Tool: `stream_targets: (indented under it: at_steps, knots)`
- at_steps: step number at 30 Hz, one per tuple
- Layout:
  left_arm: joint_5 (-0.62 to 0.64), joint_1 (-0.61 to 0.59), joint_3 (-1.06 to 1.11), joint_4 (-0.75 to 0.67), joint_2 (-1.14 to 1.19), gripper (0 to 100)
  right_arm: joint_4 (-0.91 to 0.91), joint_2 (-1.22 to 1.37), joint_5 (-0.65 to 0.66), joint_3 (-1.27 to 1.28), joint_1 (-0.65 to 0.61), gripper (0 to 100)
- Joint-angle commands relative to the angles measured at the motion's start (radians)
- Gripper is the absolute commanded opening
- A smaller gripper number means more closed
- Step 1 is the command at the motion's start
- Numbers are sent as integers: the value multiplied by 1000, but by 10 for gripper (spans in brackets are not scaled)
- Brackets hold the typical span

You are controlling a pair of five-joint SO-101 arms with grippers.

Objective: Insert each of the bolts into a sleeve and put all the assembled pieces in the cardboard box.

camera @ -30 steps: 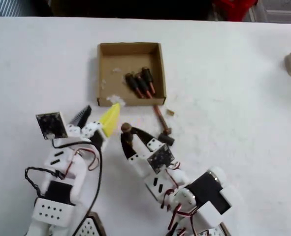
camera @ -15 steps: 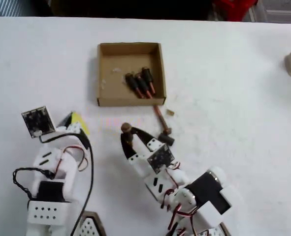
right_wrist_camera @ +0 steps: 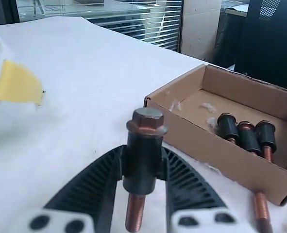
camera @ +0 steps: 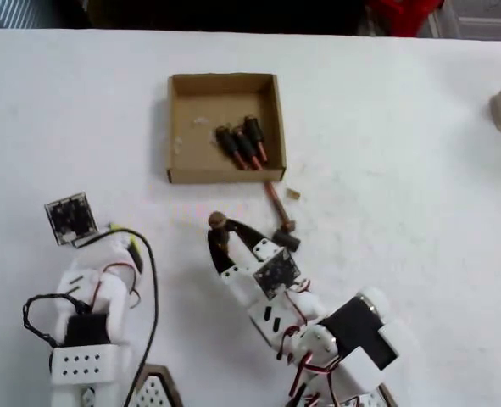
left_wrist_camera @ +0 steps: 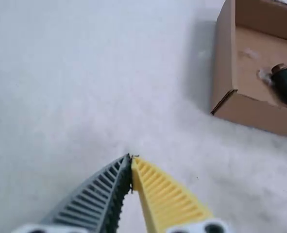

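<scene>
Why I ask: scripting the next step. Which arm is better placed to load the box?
Right, likely: the right gripper is shut on a sleeved bolt near the cardboard box; the left gripper is shut, empty.

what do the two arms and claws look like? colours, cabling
Left arm and right arm: white shells, black servos. Left claw: one grey ribbed finger, one yellow. Right claw: both black, ribbed. Black cable loops over the left arm; red wires on the right.

Overhead view looks down; both wrist views face the cardboard box (camera: 191,102).
</scene>
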Motion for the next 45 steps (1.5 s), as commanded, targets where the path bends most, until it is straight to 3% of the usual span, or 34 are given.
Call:
stream_targets:
  at_steps: [1,11,21,37,45]
  knots:
    - [-78,-12,-3,38,-7,24,-25,-8,6,6,31,16]
    - [-344,-7,-3,275,-7,24,-24,-10,6,6,68,16]
    - [-354,-7,-3,275,-7,24,45,-104,6,3,119,16]
    - [-354,-8,-3,278,-7,24,908,-852,-2,-17,242,17]
    - [-356,-12,-5,281,-7,24,1573,-1113,-2,-267,302,17]
